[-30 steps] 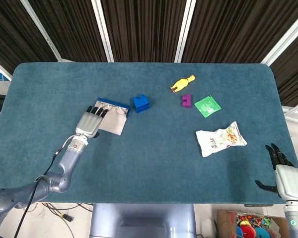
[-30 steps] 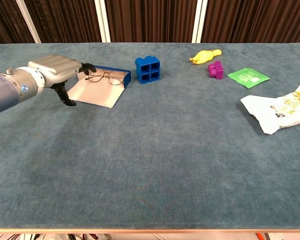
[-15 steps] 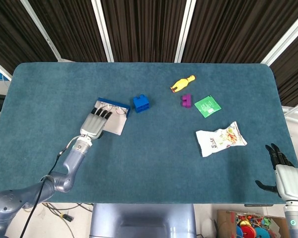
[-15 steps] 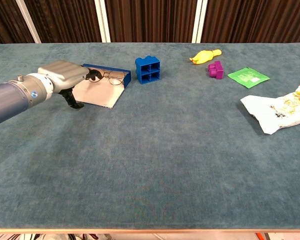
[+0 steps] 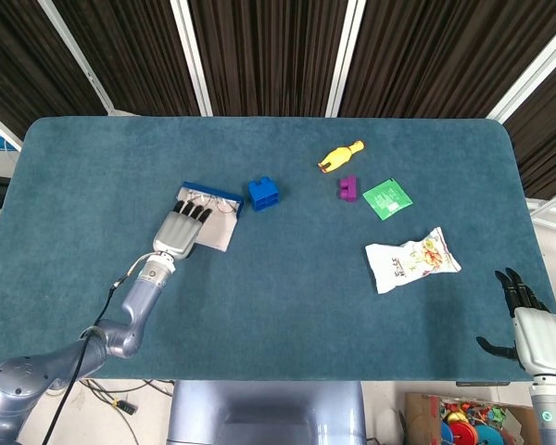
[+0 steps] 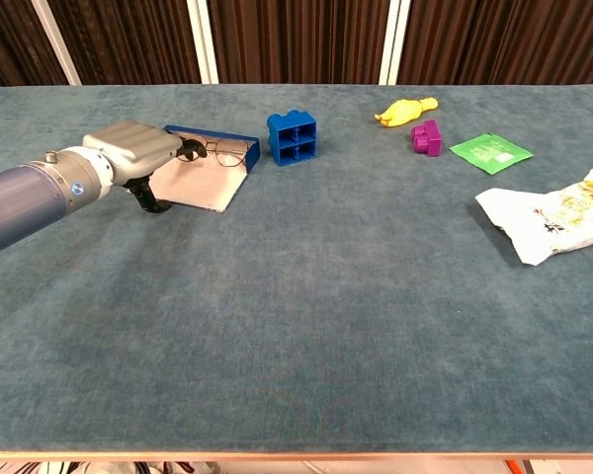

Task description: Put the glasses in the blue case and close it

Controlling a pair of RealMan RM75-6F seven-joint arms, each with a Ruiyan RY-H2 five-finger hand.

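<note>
Head view: glasses (image 5: 224, 206) lie inside the open blue case (image 5: 208, 214), left of table centre, lid flat toward the robot. Chest view: frames (image 6: 220, 151) rest against the case's raised blue rim (image 6: 210, 135). Left hand (image 5: 180, 230) is over the case's near-left part, fingers extended and apart, tips at the glasses' left end; whether they touch the frames, cannot tell. Nothing gripped. Blue block (image 5: 263, 193) sits just right of the case. Further right: yellow toy (image 5: 339, 156), purple block (image 5: 347, 188), green packet (image 5: 387, 198), white snack bag (image 5: 411, 260). Right hand (image 5: 532, 336) hangs off the table's (image 5: 287, 306) near-right edge, fingers spread, empty.
</note>
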